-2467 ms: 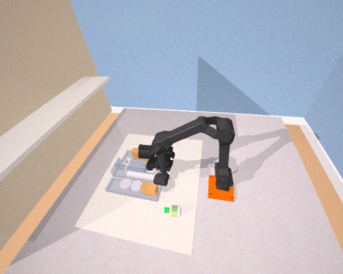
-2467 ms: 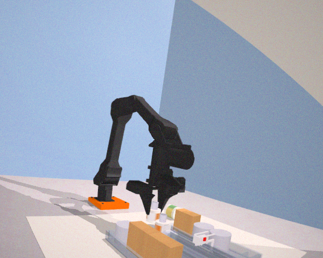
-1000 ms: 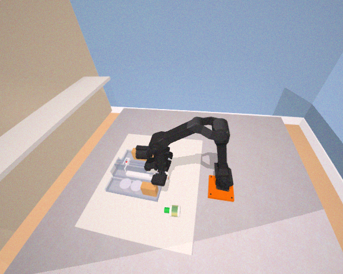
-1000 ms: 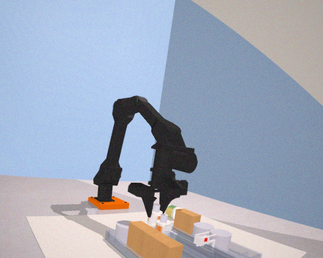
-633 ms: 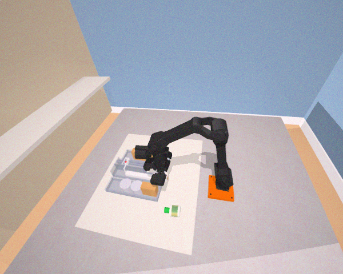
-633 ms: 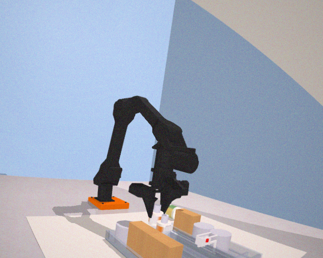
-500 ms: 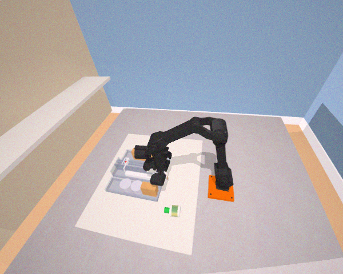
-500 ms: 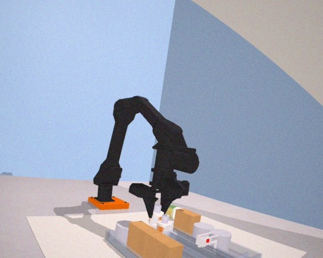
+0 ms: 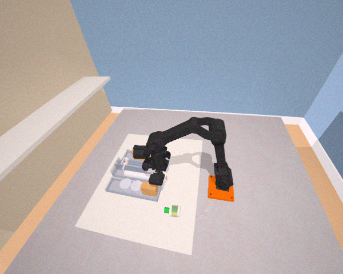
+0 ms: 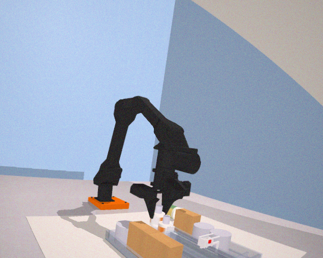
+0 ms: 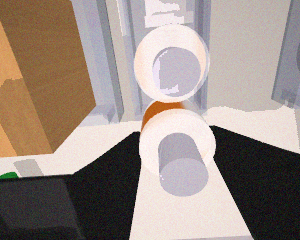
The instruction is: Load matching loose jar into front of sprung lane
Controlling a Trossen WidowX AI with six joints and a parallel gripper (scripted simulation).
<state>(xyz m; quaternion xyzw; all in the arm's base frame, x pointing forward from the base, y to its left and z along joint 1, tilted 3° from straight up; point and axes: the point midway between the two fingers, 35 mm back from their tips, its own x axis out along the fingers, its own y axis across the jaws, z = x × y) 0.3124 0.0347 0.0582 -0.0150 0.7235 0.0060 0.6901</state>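
Note:
My gripper (image 9: pixel 156 177) (image 10: pixel 157 213) (image 11: pixel 173 135) is shut on a white jar (image 11: pixel 179 152) (image 10: pixel 156 217) with an orange band and a grey lid. It holds the jar upright at the front end of the grey sprung lane (image 11: pixel 117 75). A matching jar (image 11: pixel 172 67) (image 10: pixel 166 220) stands in the lane just behind it, close against it. The white pusher plate (image 11: pixel 165 16) shows behind that jar. In the top view my gripper hides both jars. A white pusher part with a red mark (image 9: pixel 124 161) (image 10: pixel 209 241) sits at the lane's far end.
A green-lidded jar (image 9: pixel 172 210) (image 11: pixel 7 176) lies on its side on the pale mat (image 9: pixel 130 224). The grey rack (image 9: pixel 112 188) also holds orange boxes (image 9: pixel 149 188) (image 10: pixel 153 241) (image 11: pixel 35 75) and white cylinders (image 9: pixel 124 184) (image 10: pixel 202 229) in the lanes on either side. The arm's orange base (image 9: pixel 220 193) stands to the right.

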